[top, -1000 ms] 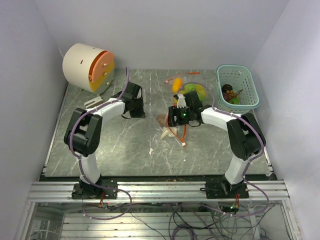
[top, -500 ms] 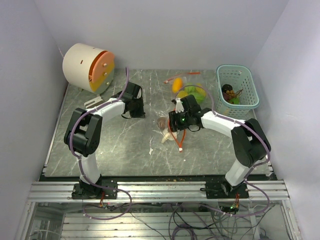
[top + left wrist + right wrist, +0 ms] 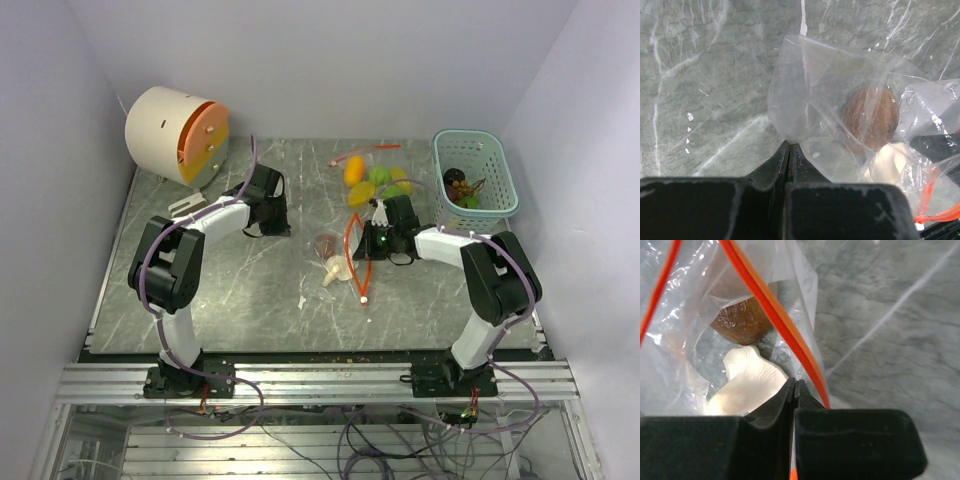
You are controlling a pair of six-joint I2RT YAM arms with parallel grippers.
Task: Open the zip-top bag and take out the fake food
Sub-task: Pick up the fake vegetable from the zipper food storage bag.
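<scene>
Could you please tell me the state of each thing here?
zip-top bag: mouth open.
brown piece: inside the bag.
pale piece: inside the bag.
left gripper: shut on the bag's corner.
right gripper: shut beside the zip edge.
basket: holds a few pieces.

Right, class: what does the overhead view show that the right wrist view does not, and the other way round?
Only overhead: the basket, the round drum, the orange fruit and the green pieces. Only right wrist: close up, the right gripper shut beside the red strip of the bag. Both: the bag, with the brown lump and the pale mushroom in it.
</scene>
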